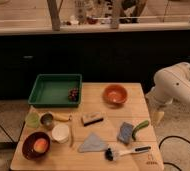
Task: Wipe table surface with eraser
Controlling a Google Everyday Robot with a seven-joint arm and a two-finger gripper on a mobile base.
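The light wooden table surface (103, 107) fills the middle of the camera view. The eraser (92, 119), a small block with a pale top and a dark strip, lies flat near the table's centre. My white arm (175, 85) comes in from the right. My gripper (158, 117) hangs pointing down just off the table's right edge, well to the right of the eraser, touching nothing.
A green tray (52, 90) with dark grapes (74, 94) sits back left, an orange bowl (115, 94) back centre. A blue-grey sponge (125, 132), green item (140, 129), brush (120, 151), grey cloth (93, 143), white cup (60, 133), dark bowl (29, 150), small cups and a banana (63, 118) crowd the front.
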